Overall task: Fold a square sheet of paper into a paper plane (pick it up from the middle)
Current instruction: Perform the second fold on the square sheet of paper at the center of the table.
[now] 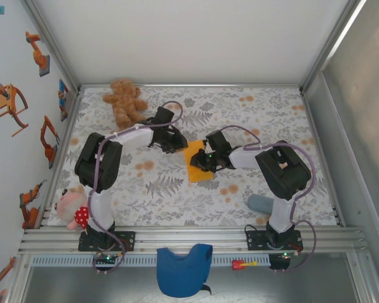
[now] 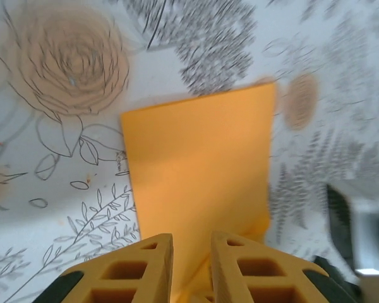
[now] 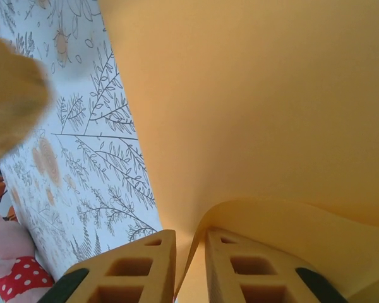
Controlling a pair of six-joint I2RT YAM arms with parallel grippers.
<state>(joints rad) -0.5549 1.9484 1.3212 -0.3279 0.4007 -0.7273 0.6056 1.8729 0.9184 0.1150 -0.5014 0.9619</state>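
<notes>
Mid-fold: the paper [image 1: 199, 165] was pinched by only the barely parted right gripper; a crease probably needed pressing next.

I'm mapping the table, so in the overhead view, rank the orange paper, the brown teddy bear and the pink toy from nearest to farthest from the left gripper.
1. Orange paper, right beside the left gripper, mid-table.
2. Brown teddy bear, far left corner.
3. Pink toy, near left edge.
</notes>
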